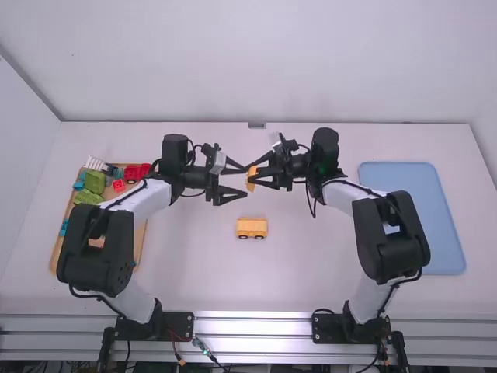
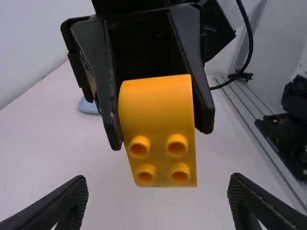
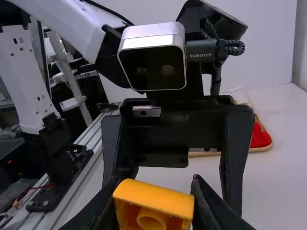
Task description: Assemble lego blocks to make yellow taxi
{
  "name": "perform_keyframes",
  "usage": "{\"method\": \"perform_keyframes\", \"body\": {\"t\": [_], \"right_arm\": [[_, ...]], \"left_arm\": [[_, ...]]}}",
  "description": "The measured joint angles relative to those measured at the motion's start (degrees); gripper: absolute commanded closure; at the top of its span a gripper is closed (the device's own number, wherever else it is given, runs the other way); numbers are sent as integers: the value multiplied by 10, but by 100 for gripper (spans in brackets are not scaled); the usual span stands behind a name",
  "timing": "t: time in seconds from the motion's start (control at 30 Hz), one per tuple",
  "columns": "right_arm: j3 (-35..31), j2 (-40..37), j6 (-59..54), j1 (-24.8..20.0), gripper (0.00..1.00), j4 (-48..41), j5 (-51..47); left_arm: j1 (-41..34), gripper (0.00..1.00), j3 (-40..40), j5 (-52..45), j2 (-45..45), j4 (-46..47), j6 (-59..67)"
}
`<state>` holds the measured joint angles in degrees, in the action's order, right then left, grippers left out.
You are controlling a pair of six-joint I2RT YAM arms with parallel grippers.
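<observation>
Facing each other above the worktop, the left gripper and the right gripper meet near its middle. The left jaws stand wide apart; the right jaws are gripping the yellow curved block. Below lies the yellow wheeled car piece, well apart from every edge. Between it and the near edge, the white surface gives room for moving. The wooden tray is near the left edge, the blue tray near the right edge. The held block has one smooth rounded end, four round studs facing the left gripper, and a hollow underside.
</observation>
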<state>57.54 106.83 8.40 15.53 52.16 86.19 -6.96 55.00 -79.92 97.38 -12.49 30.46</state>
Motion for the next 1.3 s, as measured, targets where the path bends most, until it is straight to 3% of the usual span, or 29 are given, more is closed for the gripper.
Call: {"method": "perform_keyframes", "body": {"t": [0.43, 0.73, 0.97, 1.07, 1.13, 1.17, 1.2, 1.23, 1.3], "right_arm": [[0, 0, -20, 15, 72, 0, 0], [0, 0, -32, 15, 71, 2, -3], [0, 0, -37, 15, 71, 0, -4], [0, 0, -37, 15, 63, 0, -7], [0, 0, -32, 15, 49, -1, -11], [0, 0, -32, 15, 49, -1, -11], [0, 0, -30, 15, 42, -1, -17], [0, 0, -25, 15, 26, -1, -21], [0, 0, -27, 15, 20, -2, -25]], "left_arm": [[-17, 43, 0, -12, 0, -3, -14], [-21, 81, 0, 1, 0, -2, -28], [-21, 90, 0, 4, 0, -3, -30], [-21, 90, 0, 4, 0, -4, -30], [-21, 91, 0, 4, 0, -6, -28], [-21, 91, 0, 4, 0, -6, -28], [-20, 91, 0, 4, 0, -6, -23], [-20, 92, 0, 4, 0, -6, -19], [-20, 92, 0, 4, 0, -5, -15]]}}
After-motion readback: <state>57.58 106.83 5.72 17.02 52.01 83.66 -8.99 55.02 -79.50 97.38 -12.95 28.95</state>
